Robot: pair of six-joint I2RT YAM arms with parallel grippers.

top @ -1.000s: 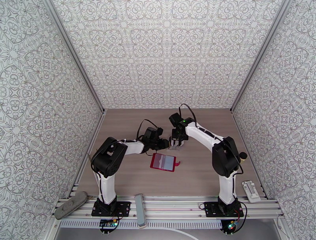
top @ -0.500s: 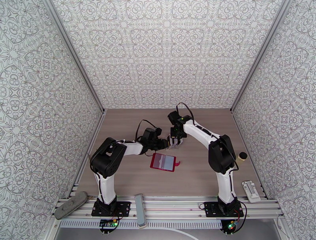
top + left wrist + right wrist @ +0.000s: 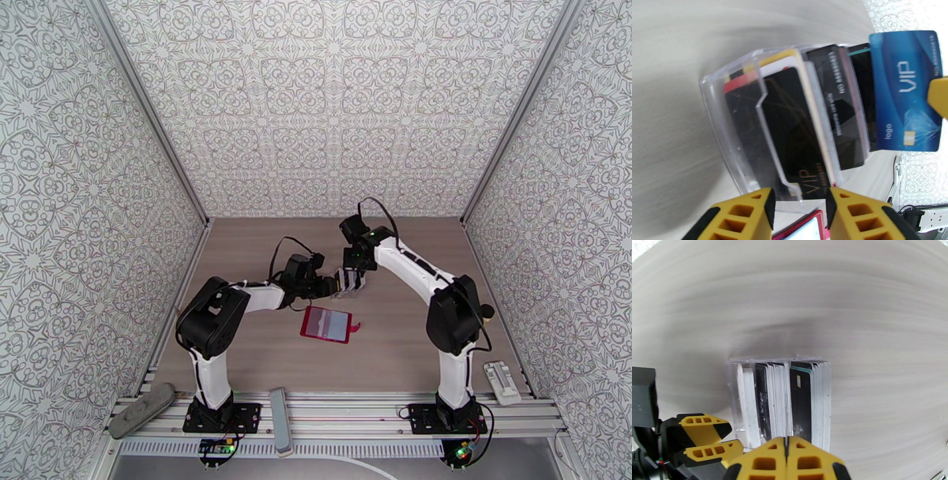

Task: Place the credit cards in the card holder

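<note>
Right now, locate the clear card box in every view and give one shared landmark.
Top external: clear card box, mid-table, beyond the red card holder.
Left wrist: centre frame.
Right wrist: lower centre.
Shared landmark: left hand, yellow, at the box's edge.

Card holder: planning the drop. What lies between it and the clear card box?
Bare table between card holder and clear card box, in the top view.

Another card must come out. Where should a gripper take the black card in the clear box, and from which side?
Pinch the top edge of the black card, coming straight down from above, as the right gripper has the blue card. It stands on edge in the clear box among close neighbours, so probably only that upper edge is free. Close across its faces.
</note>
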